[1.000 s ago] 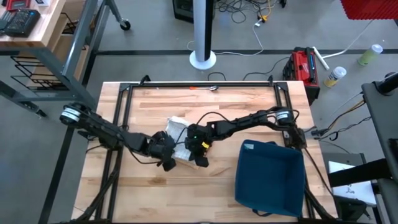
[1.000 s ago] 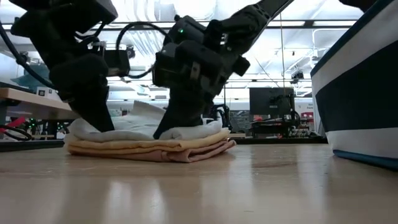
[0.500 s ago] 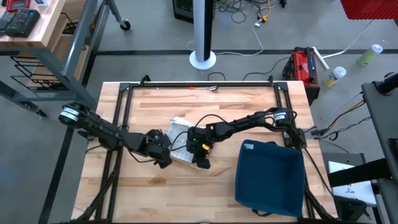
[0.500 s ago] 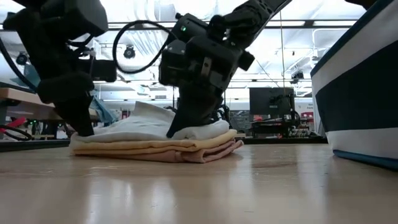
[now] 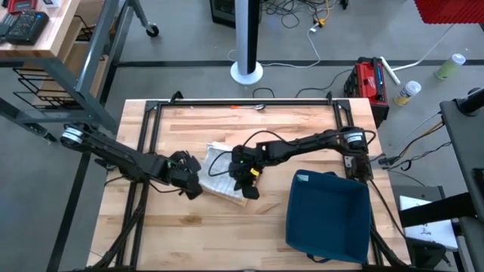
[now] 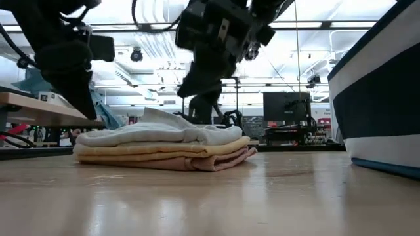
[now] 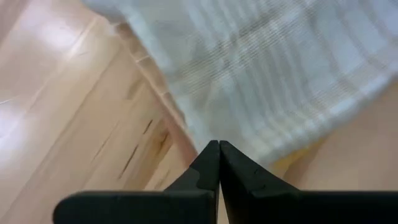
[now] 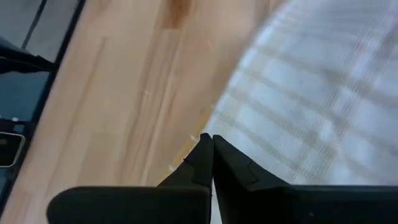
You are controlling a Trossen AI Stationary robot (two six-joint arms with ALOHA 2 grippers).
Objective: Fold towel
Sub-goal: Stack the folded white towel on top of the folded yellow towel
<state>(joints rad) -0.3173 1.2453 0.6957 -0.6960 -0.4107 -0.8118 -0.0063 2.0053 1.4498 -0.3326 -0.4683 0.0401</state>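
The folded towel (image 5: 221,179) lies flat on the wooden table in several layers, white checked cloth on top and pale yellow below; the low view shows the stack (image 6: 161,145) from the side. My left gripper (image 5: 194,191) is shut and hangs just off the towel's left end, clear of it (image 6: 90,115). My right gripper (image 5: 250,192) is also shut and hangs above the towel's right part (image 6: 187,90). In the wrist views each pair of shut fingertips (image 7: 219,144) (image 8: 207,138) points down at the towel's edge.
A dark blue bin (image 5: 329,215) stands on the table to the right of the towel and shows as a wall in the low view (image 6: 384,98). A black frame rail (image 5: 242,102) runs along the far edge. Bare wood lies in front of the towel.
Both grippers stood with shut fingers on the towel's top. They have risen clear of it, the left one also drawing back toward the table's left edge. The towel stays in place, and its top layer has sprung up a little where they pressed.
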